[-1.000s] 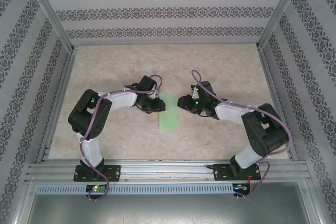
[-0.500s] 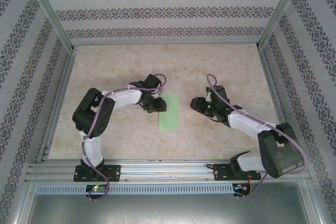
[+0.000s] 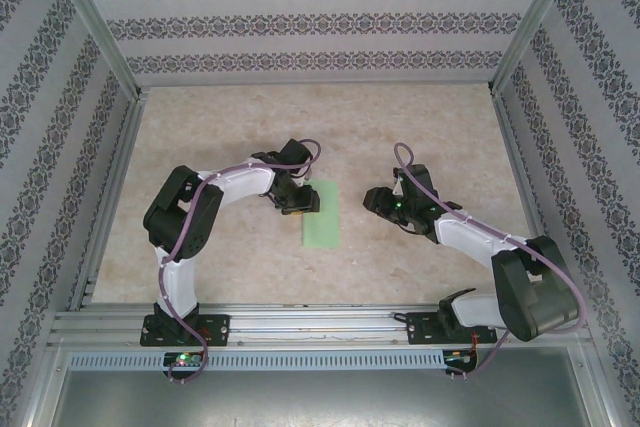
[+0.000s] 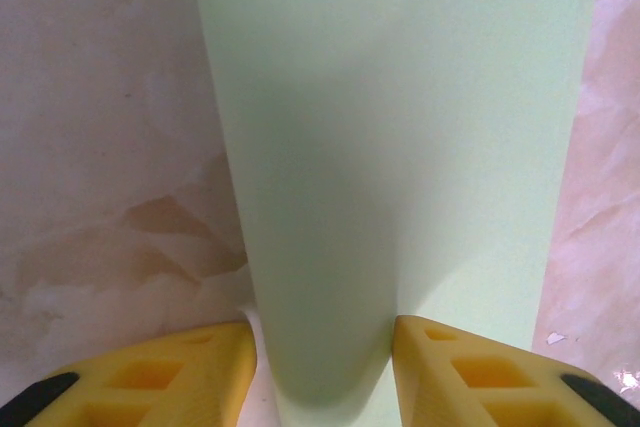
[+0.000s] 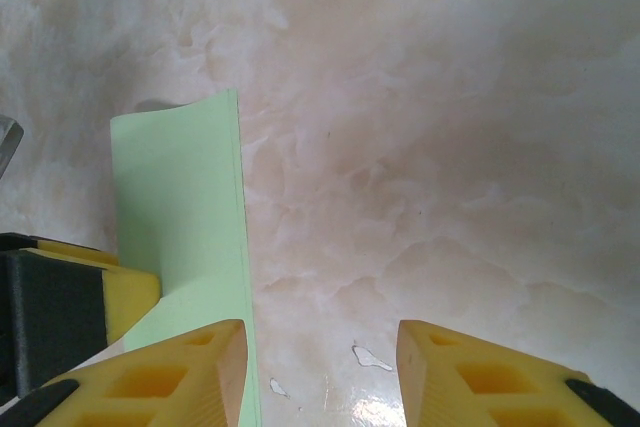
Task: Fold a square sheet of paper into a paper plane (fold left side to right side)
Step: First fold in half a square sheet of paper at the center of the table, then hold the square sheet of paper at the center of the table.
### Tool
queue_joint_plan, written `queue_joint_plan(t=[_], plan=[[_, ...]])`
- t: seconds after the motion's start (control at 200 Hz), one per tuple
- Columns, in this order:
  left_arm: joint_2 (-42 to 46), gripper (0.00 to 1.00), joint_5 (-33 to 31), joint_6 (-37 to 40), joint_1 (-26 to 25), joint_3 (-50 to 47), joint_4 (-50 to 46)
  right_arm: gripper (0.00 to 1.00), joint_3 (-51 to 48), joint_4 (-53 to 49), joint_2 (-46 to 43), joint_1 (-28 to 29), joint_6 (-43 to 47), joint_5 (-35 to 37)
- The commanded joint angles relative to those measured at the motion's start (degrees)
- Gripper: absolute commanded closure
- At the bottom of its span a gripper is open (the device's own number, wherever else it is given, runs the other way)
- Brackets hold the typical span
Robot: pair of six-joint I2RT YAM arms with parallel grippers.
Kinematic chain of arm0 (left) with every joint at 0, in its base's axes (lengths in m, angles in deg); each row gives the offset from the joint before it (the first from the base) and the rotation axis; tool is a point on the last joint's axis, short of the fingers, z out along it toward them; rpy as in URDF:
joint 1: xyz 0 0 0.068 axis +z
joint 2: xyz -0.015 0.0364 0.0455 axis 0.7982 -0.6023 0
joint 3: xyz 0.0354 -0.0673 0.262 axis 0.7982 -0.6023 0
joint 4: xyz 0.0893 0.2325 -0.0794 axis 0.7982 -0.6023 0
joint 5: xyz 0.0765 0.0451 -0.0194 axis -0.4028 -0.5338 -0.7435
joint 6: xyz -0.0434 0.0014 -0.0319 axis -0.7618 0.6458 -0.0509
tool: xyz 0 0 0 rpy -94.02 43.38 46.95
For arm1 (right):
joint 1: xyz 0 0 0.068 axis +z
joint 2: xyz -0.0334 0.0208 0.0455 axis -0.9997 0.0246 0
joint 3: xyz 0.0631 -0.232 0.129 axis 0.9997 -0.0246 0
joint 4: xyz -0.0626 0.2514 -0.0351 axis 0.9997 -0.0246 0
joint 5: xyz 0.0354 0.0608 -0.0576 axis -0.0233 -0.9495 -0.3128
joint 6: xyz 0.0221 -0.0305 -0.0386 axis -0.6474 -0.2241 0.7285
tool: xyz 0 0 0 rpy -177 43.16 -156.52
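Left gripper (image 3: 302, 203) straddling the folded sheet of paper (image 3: 321, 215), right gripper (image 3: 369, 199) hovering beside it.
The light green sheet of paper is lying as a narrow strip on the marbled table (image 3: 430, 127). The left gripper's jaws are standing apart, with the rounded fold rising between them. The right gripper's jaws are gaping too, holding nothing, just right of the strip.

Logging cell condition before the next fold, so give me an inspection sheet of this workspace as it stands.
Surface: marbled beige table, otherwise bare.
Job's things: light green paper lying as a narrow strip, seemingly folded in half.
Clutter: tiny white flecks.
Claws: left claw open, paper bulging between its fingers; right claw open over bare table beside the paper.
Cables: purple cables looped along both arms.
Surroundings: patterned walls, aluminium frame.
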Motion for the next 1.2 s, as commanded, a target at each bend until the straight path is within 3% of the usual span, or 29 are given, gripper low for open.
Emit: queue_joint_plan(t=[0.0, 0.52, 0.829, 1.024, 1.194], plan=[[-7.47, 0.53, -0.74, 1.4, -2.95, -2.13, -0.01, 0.55, -0.62, -0.55, -0.97, -0.54, 1.06, 0.2], [-8.84, 0.52, -0.27, 1.78, -3.3, -0.87, -0.97, 0.55, -0.65, -0.73, -0.54, -0.54, 1.23, -0.72], [-8.9, 0.52, -0.54, 1.6, -3.3, -0.92, -1.0, 0.59, 2.39, -0.31, 4.18, 1.75, 1.01, -5.47], [-8.9, 0.52, -0.62, 1.56, -3.34, -0.96, -1.15, 0.68, 6.09, 3.82, 11.26, 6.44, -1.66, -8.42], [-8.93, 0.52, -0.59, 1.51, -3.3, -0.96, -1.16, 0.85, 10.09, 7.28, 18.16, 10.06, -4.03, -10.43]])
